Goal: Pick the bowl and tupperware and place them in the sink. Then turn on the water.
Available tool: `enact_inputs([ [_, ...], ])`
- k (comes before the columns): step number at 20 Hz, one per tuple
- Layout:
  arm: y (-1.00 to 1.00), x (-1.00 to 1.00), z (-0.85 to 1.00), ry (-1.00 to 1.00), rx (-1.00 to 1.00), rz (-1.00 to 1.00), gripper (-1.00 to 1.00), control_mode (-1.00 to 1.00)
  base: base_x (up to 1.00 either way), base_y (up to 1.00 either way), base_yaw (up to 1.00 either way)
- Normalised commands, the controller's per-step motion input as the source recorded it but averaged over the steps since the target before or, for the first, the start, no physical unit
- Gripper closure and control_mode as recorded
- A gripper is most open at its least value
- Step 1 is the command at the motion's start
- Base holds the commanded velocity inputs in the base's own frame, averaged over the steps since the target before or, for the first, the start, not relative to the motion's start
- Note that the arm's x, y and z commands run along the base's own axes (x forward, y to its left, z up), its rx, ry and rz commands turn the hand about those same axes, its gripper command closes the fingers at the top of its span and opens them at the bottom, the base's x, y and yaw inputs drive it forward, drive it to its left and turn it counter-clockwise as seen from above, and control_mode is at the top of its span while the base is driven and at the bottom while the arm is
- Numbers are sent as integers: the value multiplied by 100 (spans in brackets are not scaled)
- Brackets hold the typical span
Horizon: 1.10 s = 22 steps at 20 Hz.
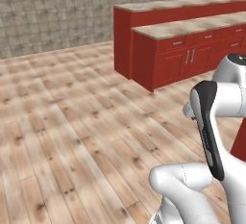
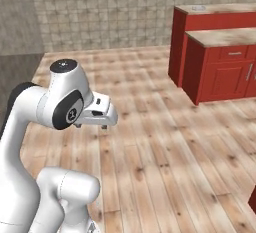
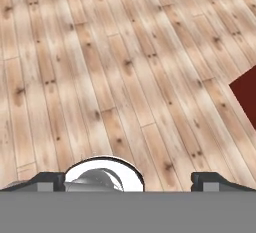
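The bowl, the tupperware, the sink and the water are out of view. My gripper points down at the bare wooden floor, and its two dark fingertips stand far apart with nothing between them. In the right base view the gripper hangs open under the white hand, in front of the folded arm and well above the floor.
Red cabinets with stone countertops stand ahead to the right, in two steps. A small pale thing lies on the higher counter, too small to identify. A dark red corner juts in close on the right. Wooden floor spreads left and ahead.
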Motion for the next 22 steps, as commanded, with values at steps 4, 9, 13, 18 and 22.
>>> enact_inputs([
  [4, 0, 0, 0, 0, 0, 0, -100, 100, 100, 12, 23],
  [9, 0, 0, 0, 0, 0, 0, -100, 100, 100, -13, 57],
  [13, 0, 0, 0, 0, 0, 0, -100, 100, 100, -21, 47],
  [18, 0, 0, 0, 0, 0, 0, -100, 100, 100, -7, 27],
  [22, 0, 0, 0, 0, 0, 0, -100, 100, 100, 0, -9],
])
